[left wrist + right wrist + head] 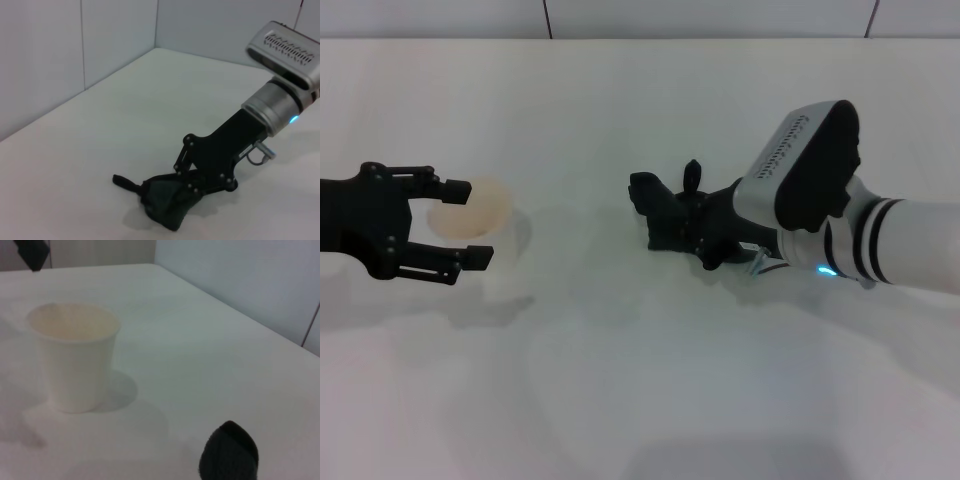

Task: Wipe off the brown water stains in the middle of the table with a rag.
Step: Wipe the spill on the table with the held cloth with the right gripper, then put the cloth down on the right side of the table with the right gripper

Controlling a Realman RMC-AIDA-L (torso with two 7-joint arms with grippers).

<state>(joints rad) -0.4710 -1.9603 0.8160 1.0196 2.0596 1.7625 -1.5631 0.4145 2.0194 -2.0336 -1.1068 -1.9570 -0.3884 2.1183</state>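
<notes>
Table [640, 400] surface runs white and bare out to the far edge, where it meets the wall, with wide open room near the front and between the arms. Near the middle, the right gripper [665, 215] is clamped on the rag [167, 200], pressing the dark cloth lump onto the tabletop. Well apart on the left, the left gripper [470, 222] hovers with fingers spread above a white paper cup [72, 357] standing upright. No brown stain or readable writing can be made out.
</notes>
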